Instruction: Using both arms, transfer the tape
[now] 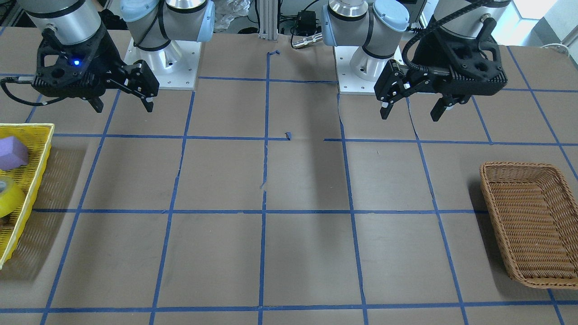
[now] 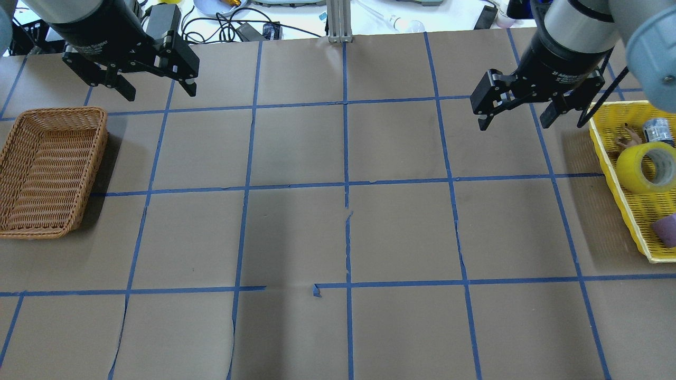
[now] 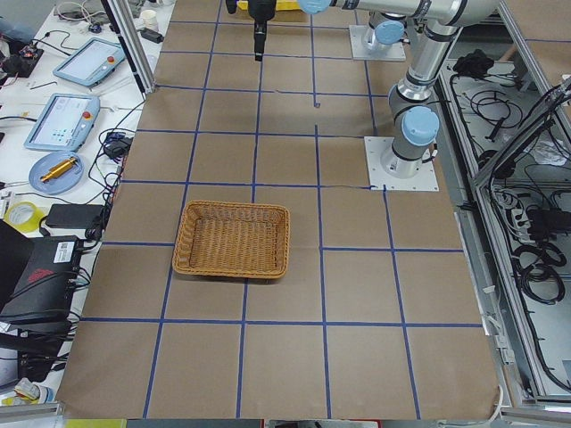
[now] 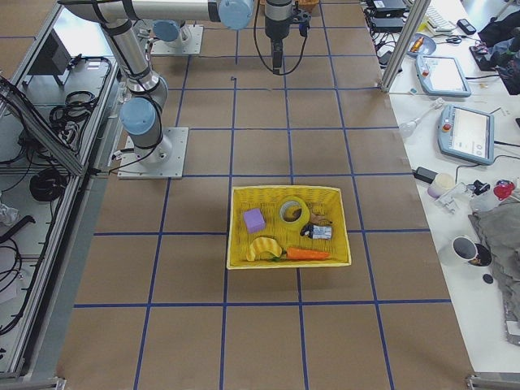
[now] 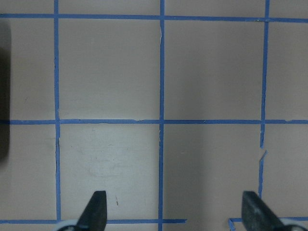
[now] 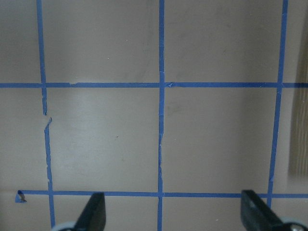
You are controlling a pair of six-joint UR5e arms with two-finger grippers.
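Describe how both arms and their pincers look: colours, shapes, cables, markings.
Left arm and right arm: silver-grey tubes, light-blue joint caps, white base plates. Left pincer and right pincer: black, angular, two tapered fingers with small white marks. A ribbed black cable loops to the left wrist; a blue light glows on the right wrist mount.

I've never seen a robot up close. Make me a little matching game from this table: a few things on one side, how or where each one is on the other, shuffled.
Things:
1. tape
2. wicker basket
3. block
4. right tool

States:
a. open, hanging over the table
b. purple, in the yellow tray
c. brown, nothing in it
d. yellow, in the yellow tray

Pairs: 1-d, 2-c, 3-b, 4-a.
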